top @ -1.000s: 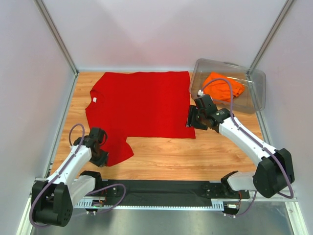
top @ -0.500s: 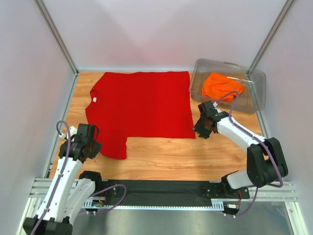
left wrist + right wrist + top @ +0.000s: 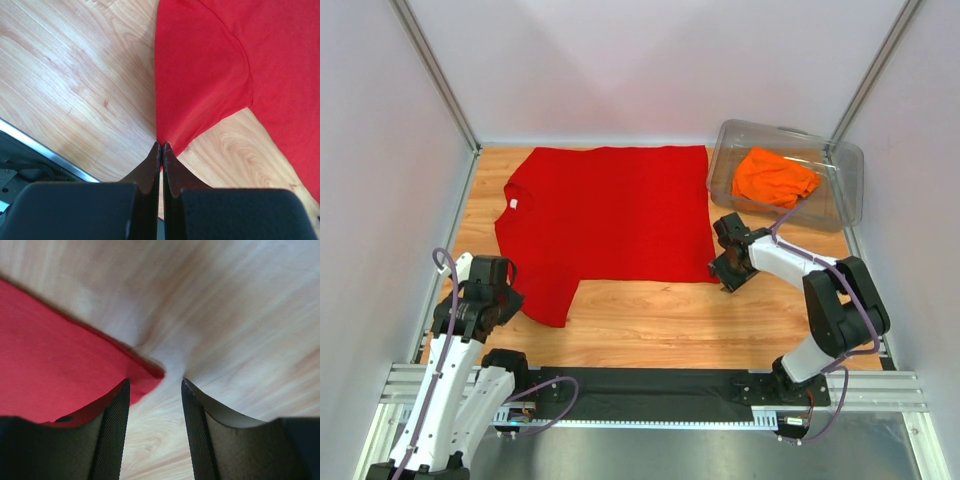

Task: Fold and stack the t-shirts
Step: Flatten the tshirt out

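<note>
The red t-shirt lies spread flat on the wooden table, collar to the left. My left gripper is shut on the hem of its near sleeve; the cloth runs into the closed fingertips. My right gripper is open, low over the table at the shirt's near right corner; that corner lies between the fingers, which stand apart. The orange t-shirt lies crumpled inside the clear plastic bin at the back right.
White walls with metal posts close in the left, back and right. A metal rail and the arm bases run along the near edge. Bare wood lies between the shirt and the rail.
The left gripper has risen with the sleeve, drawing it straighter. The right gripper has come down from over the shirt's right edge to its near right corner.
</note>
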You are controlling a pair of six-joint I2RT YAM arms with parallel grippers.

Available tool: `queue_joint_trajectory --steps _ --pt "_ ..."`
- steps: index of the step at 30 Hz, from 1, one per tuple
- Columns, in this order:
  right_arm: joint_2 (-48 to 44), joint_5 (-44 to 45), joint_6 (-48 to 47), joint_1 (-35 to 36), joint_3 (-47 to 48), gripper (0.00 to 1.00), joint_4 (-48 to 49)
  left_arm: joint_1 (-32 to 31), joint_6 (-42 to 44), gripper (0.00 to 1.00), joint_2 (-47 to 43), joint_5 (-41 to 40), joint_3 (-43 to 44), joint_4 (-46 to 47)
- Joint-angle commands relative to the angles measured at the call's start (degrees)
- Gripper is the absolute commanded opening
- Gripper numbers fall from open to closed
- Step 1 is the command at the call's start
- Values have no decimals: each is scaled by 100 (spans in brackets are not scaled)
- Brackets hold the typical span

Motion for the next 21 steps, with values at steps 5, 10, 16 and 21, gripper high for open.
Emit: queue_joint_trajectory --steps 5,10,16,21 --pt "609 138 806 138 136 44 119 -7 564 0 105 -104 495 211" --pt "881 164 939 147 302 31 163 -7 801 0 228 -157 811 229" --pt "1127 129 196 217 538 0 225 -7 1398 0 325 -245 1399 439" --pt "103 717 -1605 446 1381 0 -91 -7 2803 0 755 -140 2725 1114"
